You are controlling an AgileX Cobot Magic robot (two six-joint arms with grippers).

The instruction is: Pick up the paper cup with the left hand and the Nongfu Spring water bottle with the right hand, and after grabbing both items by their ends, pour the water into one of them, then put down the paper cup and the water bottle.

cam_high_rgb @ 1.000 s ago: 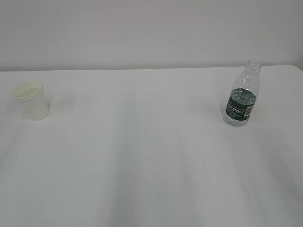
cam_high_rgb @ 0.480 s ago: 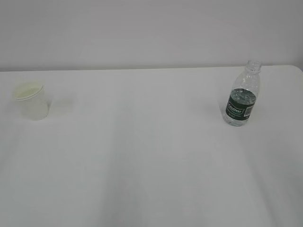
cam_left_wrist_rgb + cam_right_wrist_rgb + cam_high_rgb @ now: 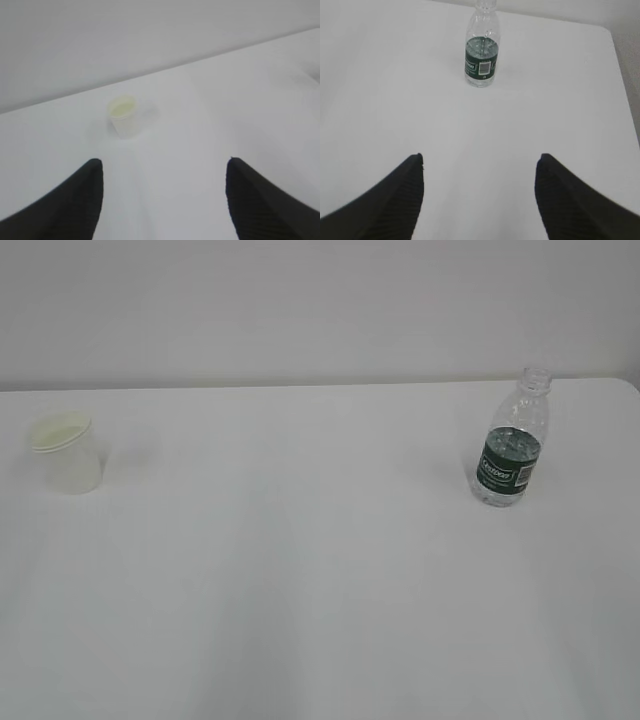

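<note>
Paper cup [image 3: 66,453] upright nr the surface's [image 3: 300,570] far-left edge, light & crushable, so pinch gently at the base; Nongfu Spring water bottle [image 3: 512,445] nr far-right corner, part-full, capless, slick — grip low; left hand [image 3: 162,200] & right hand [image 3: 480,195] both open, empty.

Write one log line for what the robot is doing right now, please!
phase: approach | left gripper: open, empty, facing paper cup | right gripper: open, empty, facing water bottle | both upright on table
</note>
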